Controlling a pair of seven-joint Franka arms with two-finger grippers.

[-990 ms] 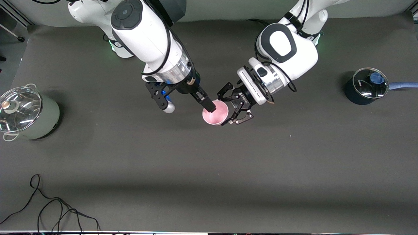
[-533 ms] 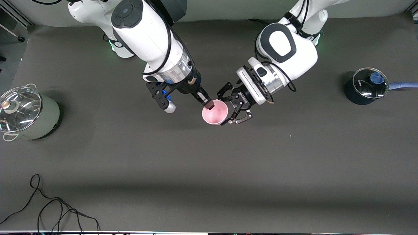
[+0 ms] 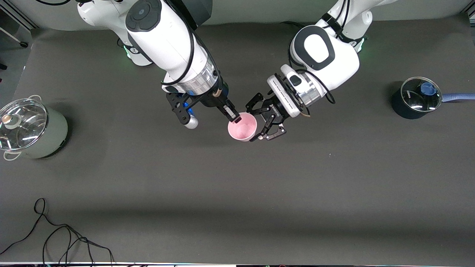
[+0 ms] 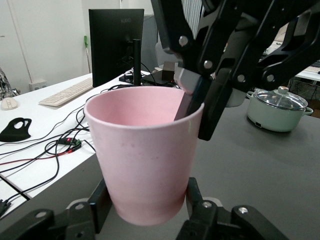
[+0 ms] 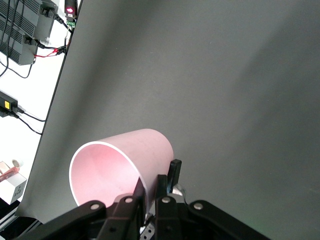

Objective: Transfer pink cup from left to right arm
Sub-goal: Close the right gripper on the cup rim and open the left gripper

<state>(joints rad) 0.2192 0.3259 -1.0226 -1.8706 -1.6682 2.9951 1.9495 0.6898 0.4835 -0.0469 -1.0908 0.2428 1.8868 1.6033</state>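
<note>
Apparently both hands on pink cup [image 3: 242,128]

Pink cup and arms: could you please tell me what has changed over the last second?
The right end effector closed its fingers on the pink cup rim, one inside, one outside. The left end effector stayed clamped on the cup's body over the table. The pots did not move.

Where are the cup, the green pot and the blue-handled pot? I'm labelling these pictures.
cup [image 3: 241,130]: front view, inside of the pink cup.
green pot [image 3: 50,139]: front view, on its pale-green side wall.
blue-handled pot [image 3: 402,108]: front view, on its dark wall.
</note>
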